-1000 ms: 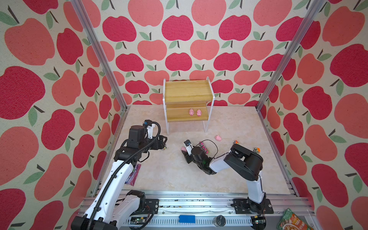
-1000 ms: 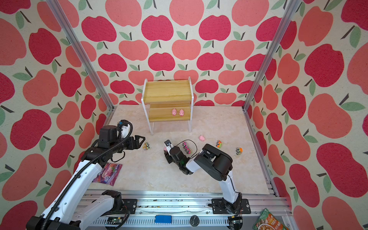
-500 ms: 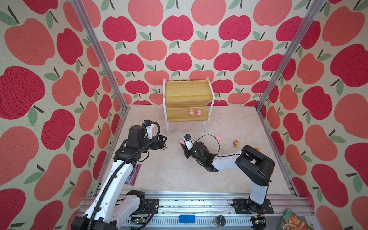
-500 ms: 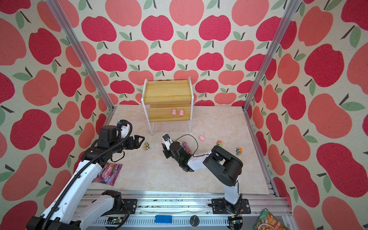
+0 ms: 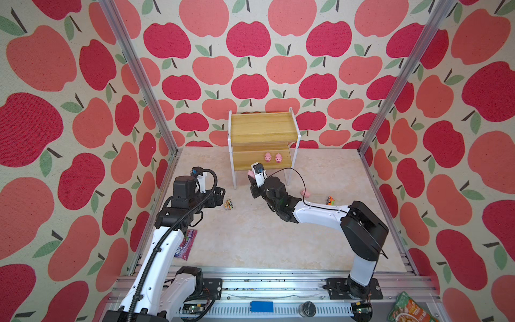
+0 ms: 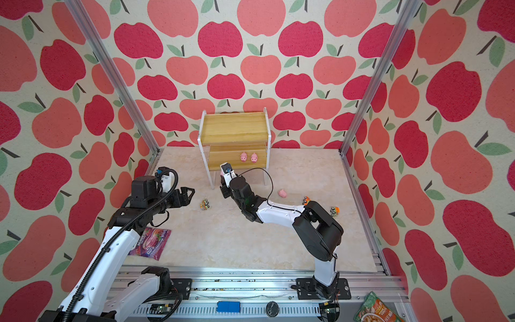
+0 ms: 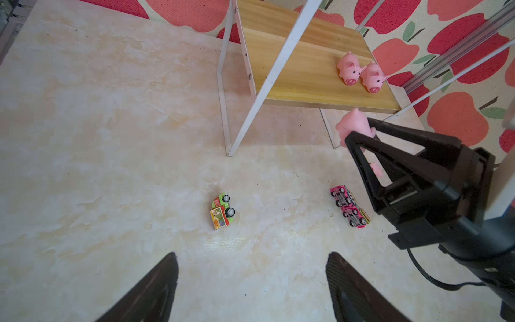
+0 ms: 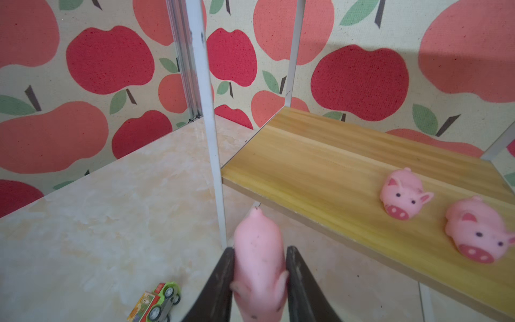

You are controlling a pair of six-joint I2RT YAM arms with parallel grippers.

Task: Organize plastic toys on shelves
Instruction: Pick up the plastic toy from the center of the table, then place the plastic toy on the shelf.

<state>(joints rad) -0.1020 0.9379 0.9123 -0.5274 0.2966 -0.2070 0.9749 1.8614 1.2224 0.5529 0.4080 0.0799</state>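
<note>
Right wrist: right gripper is pinching a pink pig, long axis pointing ahead at the lower board, just off its front edge by the left corner; two pigs are sitting rightward.

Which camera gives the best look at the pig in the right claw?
The right wrist view: the held pig is large and close, pinched between the fingers of the right claw. The left wrist view shows it from the side, partly behind the claw. In both top views only a pink sliver shows.
</note>
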